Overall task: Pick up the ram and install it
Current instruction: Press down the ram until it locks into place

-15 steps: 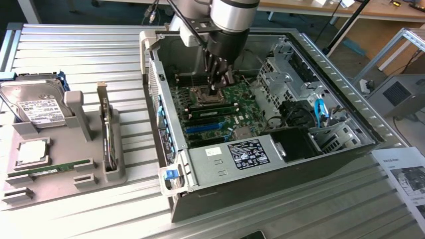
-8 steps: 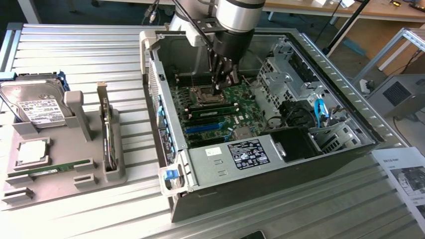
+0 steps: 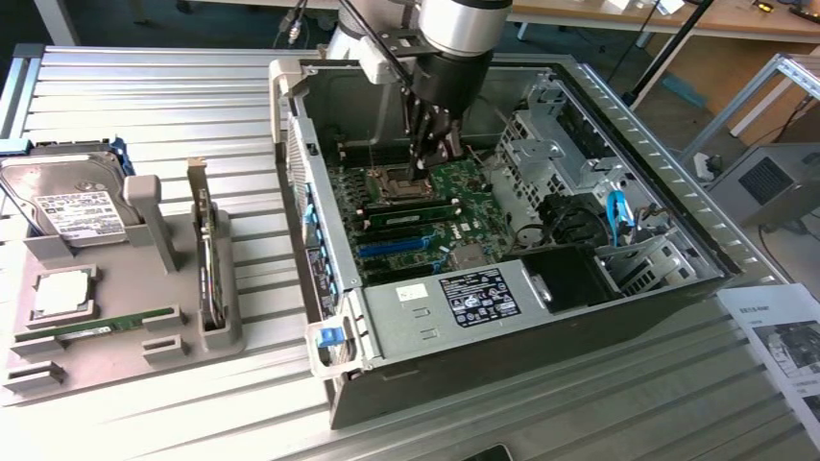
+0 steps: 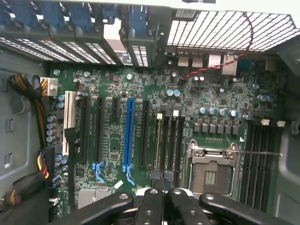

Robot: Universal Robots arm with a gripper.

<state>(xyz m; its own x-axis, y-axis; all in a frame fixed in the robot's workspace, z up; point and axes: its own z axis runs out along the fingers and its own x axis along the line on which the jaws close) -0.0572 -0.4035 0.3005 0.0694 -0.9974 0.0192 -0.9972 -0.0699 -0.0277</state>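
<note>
Over at the exterior view's left sits the grey holder tray (image 3: 180,351), and it's busy: a hard drive (image 3: 75,209) at the back, a square silver processor chip (image 3: 61,291) in front of that, and an expansion card (image 3: 205,252) standing upright along its right side. There's the ram (image 3: 103,327), lying flat in the tray's front slot, well apart from the arm.

Moving to the middle, the open computer case (image 3: 321,288) lies on its side, and the gripper (image 3: 429,163) is down inside it, hanging over the motherboard (image 3: 468,197) just beside the empty processor socket (image 3: 391,182). A second green stick (image 3: 410,206) sits across the memory slots right below the fingertips. The case walls stand well clear of the arm.

The wrist view brings in the detail: the fingers (image 4: 151,206) are drawn together with no gap showing, over the ends of the black memory slots (image 4: 169,140). Nothing is pinched between them. The long blue slot (image 4: 129,136) and the socket (image 4: 211,176) flank them.

Further right, drive cages (image 3: 551,144), a blue cable (image 3: 617,216), the labelled power supply (image 3: 443,307), and a printed sheet (image 3: 782,346) outside the case.
</note>
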